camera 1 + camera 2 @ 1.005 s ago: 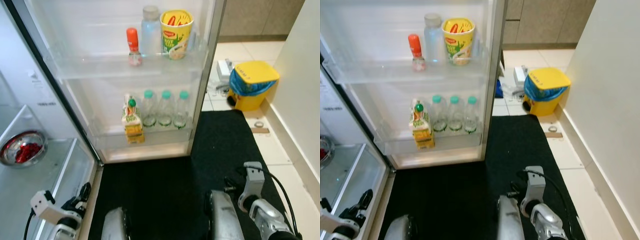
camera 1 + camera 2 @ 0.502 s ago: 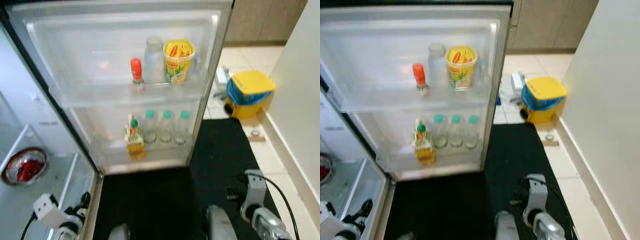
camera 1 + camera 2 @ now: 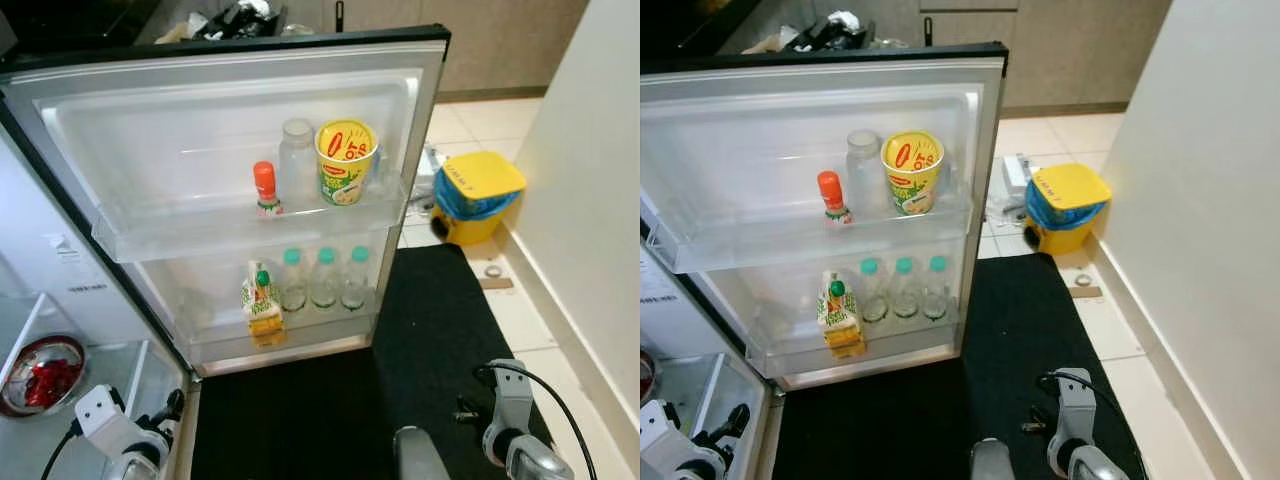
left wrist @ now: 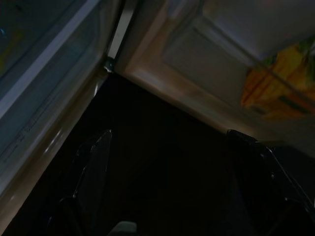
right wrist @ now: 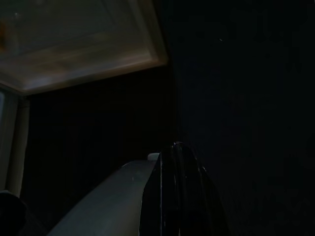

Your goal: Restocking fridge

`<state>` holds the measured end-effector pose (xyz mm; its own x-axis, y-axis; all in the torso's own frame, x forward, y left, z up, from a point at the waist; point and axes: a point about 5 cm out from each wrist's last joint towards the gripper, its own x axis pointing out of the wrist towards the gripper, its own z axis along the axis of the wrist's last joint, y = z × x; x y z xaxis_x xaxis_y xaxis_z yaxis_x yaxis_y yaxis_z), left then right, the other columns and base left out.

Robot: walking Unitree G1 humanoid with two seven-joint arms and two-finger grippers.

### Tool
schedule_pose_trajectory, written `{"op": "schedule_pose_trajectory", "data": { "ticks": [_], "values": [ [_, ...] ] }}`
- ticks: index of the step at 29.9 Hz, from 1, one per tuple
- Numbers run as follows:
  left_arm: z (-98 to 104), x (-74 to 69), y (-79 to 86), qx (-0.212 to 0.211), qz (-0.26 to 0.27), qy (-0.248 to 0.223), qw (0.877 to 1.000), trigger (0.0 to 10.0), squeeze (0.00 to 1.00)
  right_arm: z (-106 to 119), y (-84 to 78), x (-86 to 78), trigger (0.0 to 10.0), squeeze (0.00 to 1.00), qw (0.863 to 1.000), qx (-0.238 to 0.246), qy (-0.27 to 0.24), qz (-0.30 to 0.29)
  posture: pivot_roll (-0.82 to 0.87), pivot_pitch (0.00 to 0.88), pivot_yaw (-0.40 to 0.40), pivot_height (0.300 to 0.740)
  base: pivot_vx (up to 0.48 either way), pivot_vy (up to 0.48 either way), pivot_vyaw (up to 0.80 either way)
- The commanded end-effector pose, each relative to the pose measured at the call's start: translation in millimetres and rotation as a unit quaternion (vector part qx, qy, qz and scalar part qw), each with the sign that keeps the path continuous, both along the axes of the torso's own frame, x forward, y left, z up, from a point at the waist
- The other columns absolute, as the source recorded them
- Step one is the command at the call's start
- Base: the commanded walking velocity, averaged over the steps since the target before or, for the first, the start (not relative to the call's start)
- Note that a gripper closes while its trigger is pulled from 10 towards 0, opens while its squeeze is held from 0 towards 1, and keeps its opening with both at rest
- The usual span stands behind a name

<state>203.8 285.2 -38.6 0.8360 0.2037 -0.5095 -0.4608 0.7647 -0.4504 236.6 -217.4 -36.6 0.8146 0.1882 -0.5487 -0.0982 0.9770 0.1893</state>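
Observation:
The fridge door [image 3: 200,120] stands wide open. Its upper shelf holds an orange-capped little bottle [image 3: 265,190], a clear bottle [image 3: 297,160] and a yellow noodle cup [image 3: 344,162]. On the lower shelf stand a juice carton [image 3: 262,305] and three green-capped water bottles [image 3: 323,280]. My left gripper [image 4: 171,135] hangs low by the fridge's bottom corner, open, with nothing between its fingers. Over the black mat, my right gripper [image 5: 177,147] hangs low too, its fingers pressed together and holding nothing.
Inside the fridge at lower left sits a metal bowl [image 3: 42,360] of red food. A black mat [image 3: 440,320] covers the floor before the door. A yellow bin [image 3: 478,195] stands on the tiles beyond it, and a white wall [image 3: 590,200] runs along the right.
The camera has tilted up, so the door's top edge and the counter behind it have come into view. Both arms still hang low, and the shelf items have not moved.

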Motion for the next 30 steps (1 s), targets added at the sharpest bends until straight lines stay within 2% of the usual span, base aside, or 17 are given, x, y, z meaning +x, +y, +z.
{"op": "schedule_pose_trajectory", "data": {
  "ticks": [1,5,11,12,26,30],
  "values": [
    [-9,-9.3,-6.6,-0.007,-0.002,0.023,1.000,10.0,0.00,-5,-0.5,-7.2,10.0,0.00,1.000,0.006,0.015,-0.005,-0.06,0.088,-0.017,0.616,0.000,0.000,0.00],
    [-12,-13.0,-7.9,-0.004,-0.006,0.033,0.999,10.0,0.00,-6,-0.5,-8.7,10.0,0.00,1.000,0.007,0.015,-0.006,-0.06,0.088,-0.017,0.636,0.000,0.000,0.00],
    [-14,-15.6,-10.0,-0.001,-0.012,0.040,0.999,10.0,0.00,-8,-1.7,-9.5,10.0,0.00,1.000,-0.001,0.025,-0.013,-0.06,0.089,-0.017,0.636,0.000,0.000,0.00],
    [-14,-15.8,-10.5,-0.001,-0.014,0.041,0.999,10.0,0.00,-6,-0.8,-8.9,10.0,0.00,1.000,0.011,0.015,-0.009,-0.06,0.088,-0.017,0.636,0.000,0.000,0.00],
    [-20,-22.9,-13.5,0.000,-0.021,0.061,0.998,10.0,0.00,-3,-1.2,-5.2,10.0,0.00,1.000,0.014,0.006,-0.009,-0.06,0.078,-0.019,0.696,0.000,0.000,0.00],
    [-22,-24.6,-17.6,-0.005,-0.034,0.068,0.997,10.0,0.00,-4,-1.2,-5.1,10.0,0.00,1.000,0.011,0.010,-0.012,-0.06,0.079,-0.018,0.701,-0.120,0.000,0.00]
  ]
}}
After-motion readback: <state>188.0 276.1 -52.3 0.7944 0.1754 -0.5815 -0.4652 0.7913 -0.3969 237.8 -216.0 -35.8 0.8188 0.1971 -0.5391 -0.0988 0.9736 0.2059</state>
